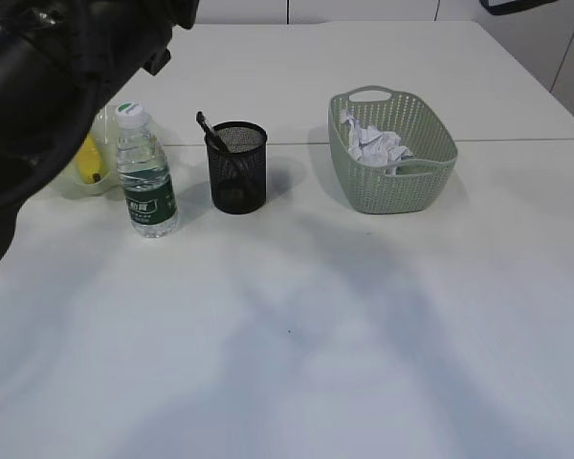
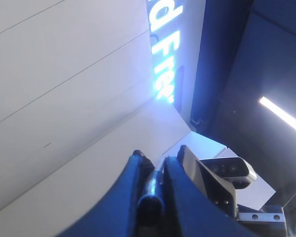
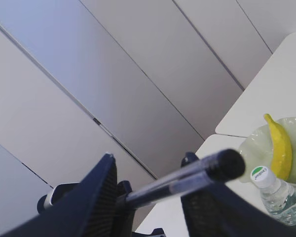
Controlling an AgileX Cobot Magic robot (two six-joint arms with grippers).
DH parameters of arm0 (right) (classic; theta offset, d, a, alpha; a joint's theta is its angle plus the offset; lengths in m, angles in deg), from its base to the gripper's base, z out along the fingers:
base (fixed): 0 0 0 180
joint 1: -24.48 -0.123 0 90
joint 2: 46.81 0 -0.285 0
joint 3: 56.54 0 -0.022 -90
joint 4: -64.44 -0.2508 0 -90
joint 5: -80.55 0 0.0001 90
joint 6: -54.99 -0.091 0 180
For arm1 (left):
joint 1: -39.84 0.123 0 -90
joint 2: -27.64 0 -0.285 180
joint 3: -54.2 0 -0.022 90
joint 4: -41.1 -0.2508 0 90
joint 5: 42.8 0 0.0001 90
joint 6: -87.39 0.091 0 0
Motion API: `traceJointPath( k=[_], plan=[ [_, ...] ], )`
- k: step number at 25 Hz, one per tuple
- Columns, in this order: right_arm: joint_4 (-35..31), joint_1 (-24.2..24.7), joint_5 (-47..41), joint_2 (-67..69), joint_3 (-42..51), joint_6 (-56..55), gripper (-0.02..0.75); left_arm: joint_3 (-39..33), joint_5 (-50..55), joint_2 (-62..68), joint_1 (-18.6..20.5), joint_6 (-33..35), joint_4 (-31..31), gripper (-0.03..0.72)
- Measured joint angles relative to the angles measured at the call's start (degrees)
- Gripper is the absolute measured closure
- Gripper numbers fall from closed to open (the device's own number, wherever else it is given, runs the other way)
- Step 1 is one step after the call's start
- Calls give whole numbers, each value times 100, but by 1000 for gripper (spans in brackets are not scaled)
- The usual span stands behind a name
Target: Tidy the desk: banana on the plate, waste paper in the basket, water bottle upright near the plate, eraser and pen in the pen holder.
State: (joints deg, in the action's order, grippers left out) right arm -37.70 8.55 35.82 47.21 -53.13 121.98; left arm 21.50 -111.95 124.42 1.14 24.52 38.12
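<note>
The left gripper (image 2: 153, 160) is raised clear, nearly closed on nothing. The banana (image 1: 89, 161) is cradled in the plate (image 1: 77, 186); the water bottle (image 1: 146, 186) is stood at its 4 o'clock. The pen (image 1: 209, 129) is leaned toward 11 o'clock in the pen holder (image 1: 237, 172), well below the parted jaws of the right gripper (image 3: 149, 160). The waste paper (image 1: 373, 143) is contained in the basket (image 1: 392, 191). The eraser cannot be seen.

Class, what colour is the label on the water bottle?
Dark green; the water bottle shows it best in the exterior view.

Even bright light; soft shadows on desk (image 1: 364, 316); sign glare.
</note>
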Motion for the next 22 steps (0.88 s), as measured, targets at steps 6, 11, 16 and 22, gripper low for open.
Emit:
traceJointPath(
  k=[6, 11, 16, 22],
  plan=[
    [10, 0, 0, 0, 0, 0, 387, 0, 22, 0, 0, 12, -3, 633],
    [10, 0, -79, 0, 0, 0, 272, 0, 70, 0, 0, 12, -3, 634],
    [10, 0, -104, 0, 0, 0, 202, 0, 103, 0, 0, 23, -3, 634],
    [10, 35, -81, 0, 0, -9, 148, 0, 150, 0, 0, 23, -3, 634]
  ],
)
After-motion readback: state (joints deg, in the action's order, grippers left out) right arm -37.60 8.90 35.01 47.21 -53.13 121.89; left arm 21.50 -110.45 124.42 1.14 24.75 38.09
